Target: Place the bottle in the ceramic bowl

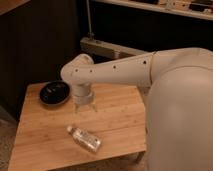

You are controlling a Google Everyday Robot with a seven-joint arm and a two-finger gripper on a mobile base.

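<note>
A small clear bottle [84, 138] with a white cap lies on its side near the front of the wooden table [45, 135], cap pointing back-left. The black ceramic bowl [55, 93] sits at the table's back-left corner with nothing in it. My gripper [85, 106] hangs from the white arm above the table's middle, just right of the bowl and behind the bottle. Its fingers stand open with nothing between them.
My large white arm and body [175, 100] fill the right side of the view and cover the table's right edge. A dark wall and a shelf rail [110, 47] stand behind the table. The floor shows at the lower left.
</note>
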